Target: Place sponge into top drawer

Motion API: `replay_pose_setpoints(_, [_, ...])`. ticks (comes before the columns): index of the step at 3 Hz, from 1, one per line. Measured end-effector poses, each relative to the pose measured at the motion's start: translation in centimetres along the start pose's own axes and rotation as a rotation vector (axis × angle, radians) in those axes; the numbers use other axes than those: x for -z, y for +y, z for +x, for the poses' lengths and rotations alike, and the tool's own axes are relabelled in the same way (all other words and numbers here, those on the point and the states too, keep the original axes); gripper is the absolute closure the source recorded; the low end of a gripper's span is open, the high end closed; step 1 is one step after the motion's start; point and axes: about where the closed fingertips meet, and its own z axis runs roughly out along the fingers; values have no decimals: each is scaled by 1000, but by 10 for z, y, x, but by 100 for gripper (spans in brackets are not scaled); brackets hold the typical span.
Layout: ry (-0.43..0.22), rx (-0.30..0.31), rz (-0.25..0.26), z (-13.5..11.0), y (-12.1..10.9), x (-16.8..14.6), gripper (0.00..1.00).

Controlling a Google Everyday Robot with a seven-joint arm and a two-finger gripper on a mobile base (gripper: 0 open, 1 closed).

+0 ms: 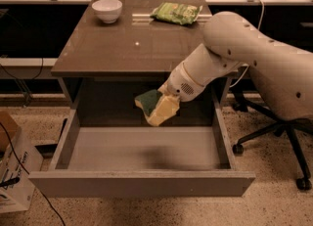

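The sponge [155, 106], dark green over yellow foam, hangs in my gripper [165, 101] above the back half of the open top drawer [142, 183]. The gripper is shut on the sponge and sits just in front of the table's front edge, below the tabletop. The sponge is tilted and is clear of the drawer's grey floor [122, 154]. My white arm reaches in from the right and the sponge hides the gripper's fingers for the most part.
A white bowl [107, 10] and a light-green snack bag [176, 12] lie at the back of the tabletop [112, 49]. An office chair [274, 127] stands at the right. A cardboard box [12, 166] and cables are on the floor at the left.
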Motion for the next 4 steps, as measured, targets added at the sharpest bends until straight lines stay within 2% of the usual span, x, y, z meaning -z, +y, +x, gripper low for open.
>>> replay_pose_setpoints(1, [7,-43,-29,27,11,-25,100])
replay_pose_setpoints(2, [-27,-106,-45,50,-2,-59,77])
replay_pose_setpoints(3, [-38,-143,-60,62,-11,-80,55])
replay_pose_setpoints(4, [-78,-206,-76,75,-22,-97,31])
